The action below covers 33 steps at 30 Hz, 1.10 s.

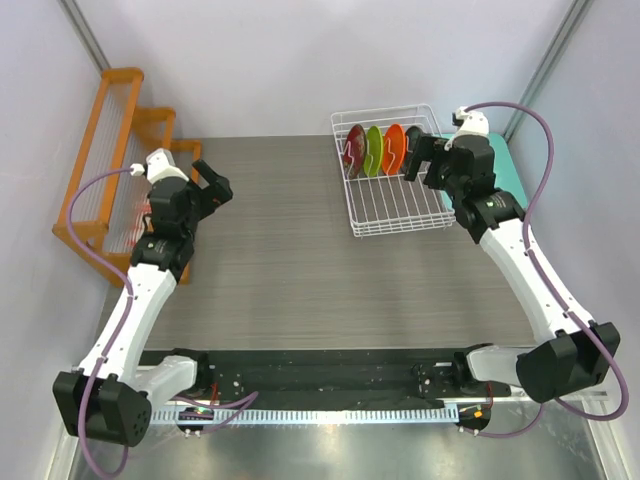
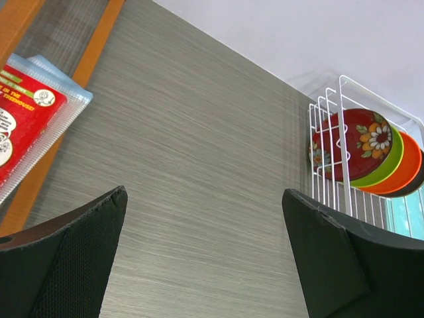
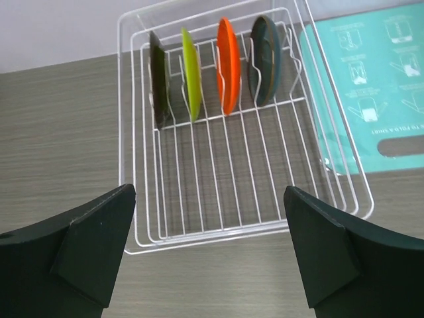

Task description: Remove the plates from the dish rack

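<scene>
Plates (image 3: 228,63) stand on edge between dividers in the dish rack (image 3: 212,192), both jaws spread empty.

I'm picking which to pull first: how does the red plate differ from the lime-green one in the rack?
The red plate has floral marks on a glossy face; the lime-green plate is plain. The red plate stands at the row's end in the dish rack; the lime-green plate stands next, between it and the orange plate. Both are round and stand upright on edge.
</scene>
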Tool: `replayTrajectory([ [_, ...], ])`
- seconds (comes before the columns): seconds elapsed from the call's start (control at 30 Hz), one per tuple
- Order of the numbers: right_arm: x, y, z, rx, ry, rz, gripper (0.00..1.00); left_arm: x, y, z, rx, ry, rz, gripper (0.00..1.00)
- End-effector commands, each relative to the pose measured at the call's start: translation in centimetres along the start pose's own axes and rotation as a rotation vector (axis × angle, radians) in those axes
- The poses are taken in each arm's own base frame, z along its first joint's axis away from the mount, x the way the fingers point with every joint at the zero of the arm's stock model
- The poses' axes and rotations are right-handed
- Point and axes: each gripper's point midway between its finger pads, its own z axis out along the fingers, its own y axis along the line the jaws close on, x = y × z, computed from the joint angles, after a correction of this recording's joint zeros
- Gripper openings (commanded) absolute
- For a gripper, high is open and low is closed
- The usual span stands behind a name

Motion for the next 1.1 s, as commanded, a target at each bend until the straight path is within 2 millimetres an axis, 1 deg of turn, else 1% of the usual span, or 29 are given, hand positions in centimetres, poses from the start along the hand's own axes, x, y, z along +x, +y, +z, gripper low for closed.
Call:
replayTrajectory([
  [0.0, -4.4, 3.0, -0.2, -0.124, -0.131, 0.044, 1.0, -1.0, -0.8, 0.3, 0.023, -0.002, 0.006, 0.99],
  [0.07, -3.6, 4.2, 0.1, -0.2, -0.102, 0.0, 1.0, -1.1, -0.8, 0.5, 0.023, 0.001, 0.002, 0.99],
  [0.1, -3.3, 4.4, 0.6, -0.215, -0.111, -0.024, 1.0, -1.0, -0.8, 0.7, 0.021, 0.005, 0.002, 0.99],
  [0.13, -3.6, 4.0, 1.2, -0.18, -0.121, -0.003, 1.0, -1.0, -0.8, 0.9, 0.022, 0.009, 0.0, 1.0],
  [0.17, -3.1, 3.5, 2.7, -0.133, -0.097, 0.01, 1.0, -1.1, -0.9, 1.1, 0.022, 0.012, 0.0, 0.99],
  [0.2, -3.1, 3.2, 3.6, -0.107, -0.092, -0.008, 1.0, -1.1, -0.8, 1.2, 0.019, 0.017, 0.001, 0.99],
  [0.23, -3.0, 3.2, 4.3, -0.101, -0.08, -0.018, 1.0, -0.6, -0.7, 1.7, 0.013, 0.038, 0.003, 0.99],
  [0.27, -3.3, 3.8, 5.9, -0.101, -0.069, -0.021, 1.0, -0.3, -0.9, 1.7, 0.022, 0.055, 0.004, 0.99],
  [0.33, -3.5, 4.5, 7.2, -0.114, -0.05, -0.035, 1.0, 0.2, -1.1, 2.1, 0.031, 0.077, 0.004, 0.99],
  [0.37, -5.2, 5.1, 7.8, -0.126, -0.075, -0.035, 1.0, 0.8, -1.2, 2.4, 0.042, 0.097, 0.003, 1.0],
  [0.4, -4.3, 5.3, 9.6, -0.121, -0.044, -0.037, 0.98, 1.3, -1.2, 2.6, 0.048, 0.108, 0.002, 0.99],
  [0.43, -3.8, 5.2, 10.7, -0.096, -0.026, -0.02, 0.97, 1.6, -1.3, 2.8, 0.062, 0.112, 0.003, 0.99],
  [0.47, -5.7, 5.7, 11.1, -0.091, -0.052, -0.007, 0.97, 1.9, -1.5, 3.1, 0.075, 0.113, -0.001, 0.99],
  [0.5, -3.6, 5.6, 13.7, -0.072, 0.014, -0.022, 0.97, 2.4, -1.6, 3.4, 0.089, 0.119, -0.022, 0.99],
  [0.53, -5.1, 6.2, 13.8, -0.072, 0.012, -0.039, 0.95, 2.6, -1.9, 3.6, 0.106, 0.125, -0.031, 0.99],
  [0.57, -4.9, 6.3, 14.7, -0.06, 0.026, -0.044, 0.94, 3.1, -2.4, 3.9, 0.135, 0.141, -0.038, 1.0],
  [0.6, -2.2, 6.3, 17.0, -0.044, 0.091, -0.06, 0.93, 3.5, -2.4, 4.3, 0.131, 0.149, -0.051, 0.99],
  [0.63, -3.6, 7.2, 17.2, -0.066, 0.066, -0.062, 0.92, 3.9, -2.7, 4.4, 0.15, 0.17, -0.057, 0.99],
  [0.67, -3.0, 7.3, 18.1, -0.067, 0.079, -0.07, 0.91, 4.6, -2.8, 4.9, 0.152, 0.194, -0.061, 0.99],
  [0.7, -2.5, 8.0, 19.2, -0.07, 0.086, -0.078, 0.89, 4.8, -2.9, 5.2, 0.154, 0.204, -0.062, 1.0],
  [0.73, -2.1, 8.0, 20.0, -0.061, 0.087, -0.09, 0.89, 5.0, -2.9, 5.4, 0.155, 0.214, -0.062, 1.0],
  [0.77, -1.9, 8.1, 20.5, -0.053, 0.086, -0.095, 0.87, 5.7, -2.8, 5.9, 0.15, 0.235, -0.061, 0.99],
  [0.8, -1.4, 8.4, 21.7, -0.049, 0.089, -0.101, 0.84, 5.9, -2.8, 6.0, 0.151, 0.243, -0.061, 0.99],
  [0.87, -1.3, 8.5, 22.5, -0.042, 0.085, -0.112, 0.81, 6.4, -2.7, 6.4, 0.149, 0.256, -0.056, 0.99],
  [0.9, -1.6, 8.8, 22.7, -0.048, 0.076, -0.114, 0.8, 6.5, -2.5, 6.6, 0.141, 0.257, -0.052, 0.99],
  [0.93, -0.8, 9.0, 23.3, -0.049, 0.089, -0.122, 0.79, 6.6, -2.3, 6.7, 0.136, 0.256, -0.05, 0.99],
  [1.0, -0.5, 9.3, 23.7, -0.053, 0.088, -0.133, 0.77, 6.9, -2.1, 7.0, 0.128, 0.257, -0.045, 1.0],
  [1.03, 0.1, 9.5, 23.9, -0.053, 0.096, -0.144, 0.76, 6.8, -2.0, 7.2, 0.122, 0.253, -0.043, 0.99],
  [1.07, 0.3, 9.7, 24.0, -0.047, 0.095, -0.156, 0.75, 6.9, -1.9, 7.3, 0.119, 0.254, -0.041, 0.99],
])
